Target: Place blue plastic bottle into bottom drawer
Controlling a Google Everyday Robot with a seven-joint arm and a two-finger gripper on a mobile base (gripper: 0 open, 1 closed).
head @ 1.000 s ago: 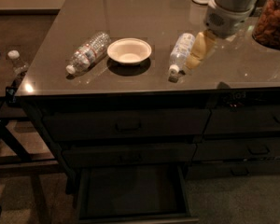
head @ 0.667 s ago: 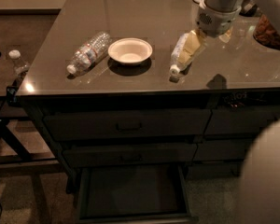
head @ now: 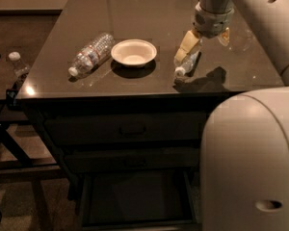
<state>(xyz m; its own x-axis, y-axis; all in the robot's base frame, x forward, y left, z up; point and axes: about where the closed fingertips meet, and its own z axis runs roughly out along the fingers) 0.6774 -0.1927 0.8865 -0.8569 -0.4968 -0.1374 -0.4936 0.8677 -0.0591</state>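
Blue plastic bottle (head: 189, 63) lies on the table (head: 135, 13) near the front edge, cap frontward, partly covered by the gripper (head: 189, 46) right over it; the gripper is open and does not clasp it. Just left sits a white bowl (head: 134, 52), beyond it a clear bottle (head: 90, 55) on its side. Below, the bottom drawer (head: 135, 198) stands open, the robot's pale body (head: 250, 162) crowding its right side.

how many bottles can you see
3: clear bottle left of the bowl; blue plastic bottle beneath the gripper; small bottle beyond the counter's left edge. More may hide behind the arm.
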